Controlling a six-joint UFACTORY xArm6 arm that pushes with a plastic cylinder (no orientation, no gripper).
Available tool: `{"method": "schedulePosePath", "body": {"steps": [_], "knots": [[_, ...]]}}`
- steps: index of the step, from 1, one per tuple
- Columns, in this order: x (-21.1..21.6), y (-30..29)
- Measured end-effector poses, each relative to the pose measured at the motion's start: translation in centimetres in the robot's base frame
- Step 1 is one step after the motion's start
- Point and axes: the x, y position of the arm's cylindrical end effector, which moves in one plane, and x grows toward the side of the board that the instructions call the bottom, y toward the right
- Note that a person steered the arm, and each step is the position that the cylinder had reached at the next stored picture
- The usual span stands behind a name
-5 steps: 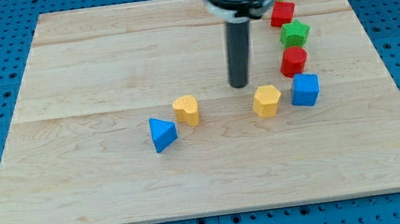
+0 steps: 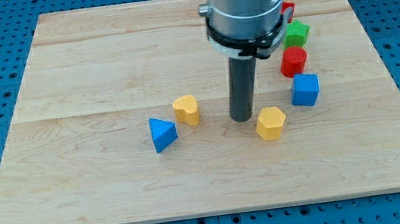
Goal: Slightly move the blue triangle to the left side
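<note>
The blue triangle lies on the wooden board left of centre, just below the view's middle. My tip stands on the board to the triangle's right, well apart from it. It sits between a yellow rounded block on its left and a yellow hexagonal block just at its lower right, close to or touching that one.
A blue cube lies right of the yellow hexagonal block. Above it stand a red cylinder and a green block. A further red block is mostly hidden behind the arm's housing.
My tip has moved toward the view's bottom, by about the width of a block. The yellow hexagonal block has slid down a little. The blue triangle has not moved.
</note>
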Motion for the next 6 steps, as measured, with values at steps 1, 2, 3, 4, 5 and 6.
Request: {"method": "schedulePosePath", "body": {"steps": [1, 2, 3, 4, 5, 6], "knots": [[1.2, -1.1], [1.5, -1.2], [2.4, -1.2], [4.2, -3.6], [3.5, -10.1], [0.6, -11.8]]}}
